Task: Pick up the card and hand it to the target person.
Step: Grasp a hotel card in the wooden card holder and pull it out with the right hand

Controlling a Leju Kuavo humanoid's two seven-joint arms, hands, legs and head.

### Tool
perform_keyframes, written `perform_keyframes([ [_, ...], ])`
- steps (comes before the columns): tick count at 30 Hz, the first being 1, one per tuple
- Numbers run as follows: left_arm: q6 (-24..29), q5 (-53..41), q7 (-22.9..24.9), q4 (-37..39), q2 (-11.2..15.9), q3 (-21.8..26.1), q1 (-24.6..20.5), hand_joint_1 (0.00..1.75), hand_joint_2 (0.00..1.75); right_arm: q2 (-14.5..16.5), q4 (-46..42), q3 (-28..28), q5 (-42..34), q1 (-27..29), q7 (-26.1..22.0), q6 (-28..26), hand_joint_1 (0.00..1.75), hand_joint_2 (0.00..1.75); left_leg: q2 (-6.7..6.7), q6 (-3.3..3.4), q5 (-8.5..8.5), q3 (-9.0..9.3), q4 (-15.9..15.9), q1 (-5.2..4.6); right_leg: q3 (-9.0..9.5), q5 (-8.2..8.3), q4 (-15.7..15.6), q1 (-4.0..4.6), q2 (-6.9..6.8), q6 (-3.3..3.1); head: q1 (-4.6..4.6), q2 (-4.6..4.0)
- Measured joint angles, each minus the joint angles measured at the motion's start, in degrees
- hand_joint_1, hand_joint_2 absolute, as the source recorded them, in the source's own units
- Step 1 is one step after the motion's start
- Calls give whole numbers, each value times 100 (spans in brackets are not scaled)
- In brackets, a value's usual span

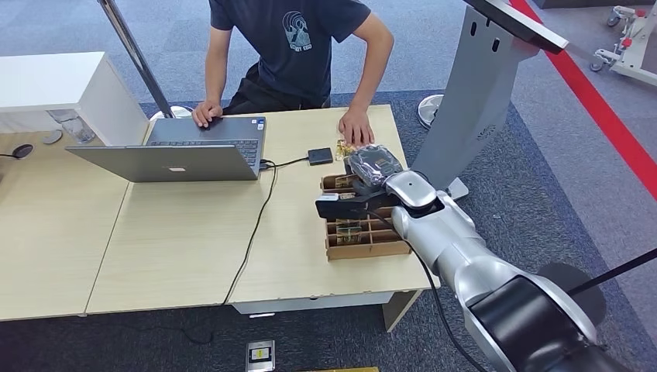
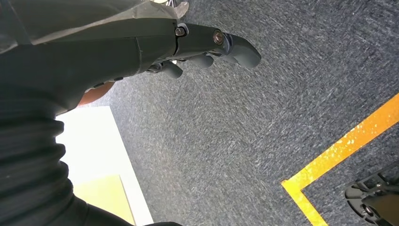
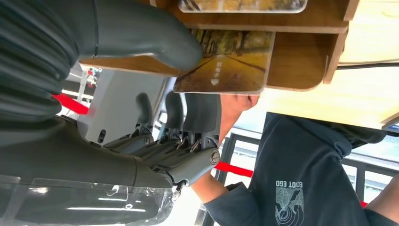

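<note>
Desk (image 1: 178,256): light wood, seen from the head view. Rack (image 1: 364,232): brown wooden organiser with compartments, at the desk's right end, near the front edge. Card (image 3: 226,63): yellow-toned landscape print, standing in a rack slot; a second card (image 3: 242,4) sits in the next slot. Right hand (image 1: 364,190): over the rack in the head view, silver arm entering from lower right; in the right wrist view its thumb (image 3: 155,37) lies against the card's face and its fingers (image 3: 202,113) stand behind the card's edge, so it appears to pinch the card, which remains in the slot. Left hand (image 2: 207,49): hanging over grey carpet (image 2: 244,141), fingers loosely curved and apart, holding nothing; a yellow floor line (image 2: 343,146) runs nearby. Person (image 1: 298,46): dark T-shirt, at the far side of the desk, one hand (image 1: 356,125) flat on the desk just beyond the rack, the other hand (image 1: 206,113) on a laptop. Laptop (image 1: 186,151): grey, open, at desk centre. Cable (image 1: 256,225): black, running from beside the laptop to the front edge. Small black box (image 1: 320,155): between laptop and rack. Grey stand (image 1: 472,93): right of the desk, on the carpet beside a red floor stripe (image 1: 596,108).
</note>
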Motion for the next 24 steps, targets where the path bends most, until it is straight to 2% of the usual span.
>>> perform_keyframes([
  [6, 16, -4, 1, 0, -2, 0, -1, 0, 175, 2, -3, 0, 2, -1, -4, -25, 147, 175, 0, 0, 0, 4, 0, 0, 3, 0, 0, 0, 0, 0, -1, 0],
  [19, 482, -191, -41, 0, -5, 0, -55, 0, 175, -7, -2, -11, -4, 15, -84, -73, 148, 175, 0, -5, 5, 7, 0, 0, 4, 5, 0, 0, 0, -5, -1, 0],
  [24, 456, -118, -32, 0, -5, 2, -54, 0, 175, 5, -5, -96, -402, -6, -386, -56, 148, 175, 0, -5, 5, 5, 0, 0, 5, 5, 1, 0, 0, -5, 0, 0],
])
